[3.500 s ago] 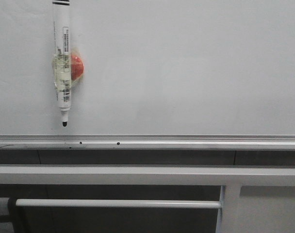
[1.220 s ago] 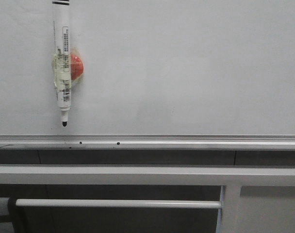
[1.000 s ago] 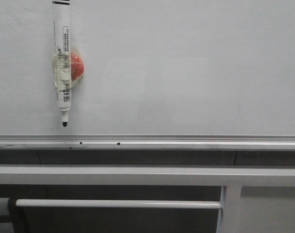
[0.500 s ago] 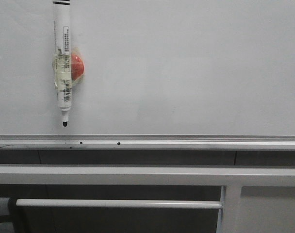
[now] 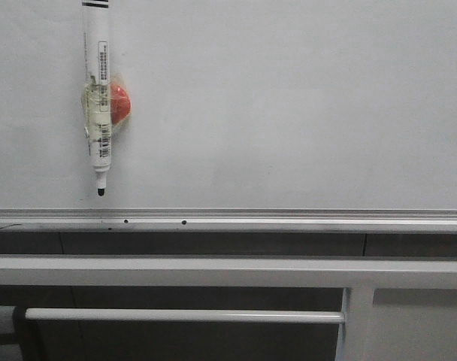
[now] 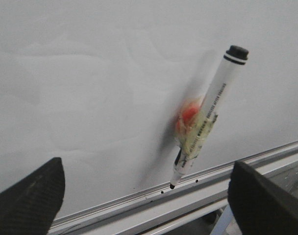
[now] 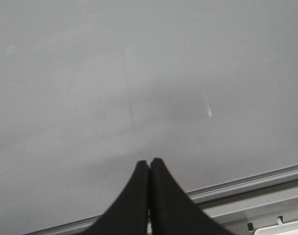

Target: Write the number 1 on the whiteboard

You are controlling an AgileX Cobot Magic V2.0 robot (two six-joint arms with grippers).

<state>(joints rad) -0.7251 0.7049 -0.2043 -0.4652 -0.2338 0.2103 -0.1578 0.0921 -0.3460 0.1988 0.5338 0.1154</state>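
On the whiteboard (image 5: 289, 105), a marker (image 5: 98, 98) hangs above the rail (image 5: 289, 220).

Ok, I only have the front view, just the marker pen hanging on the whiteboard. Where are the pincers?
Observer: The left pincer is wide open, facing the marker pen, not touching it.
Operator: And the right one?
Observer: The right pincer is shut on nothing, fingertips pointed at the whiteboard.
Operator: Any mark there?
Observer: Only a faint grey streak, no black stroke.
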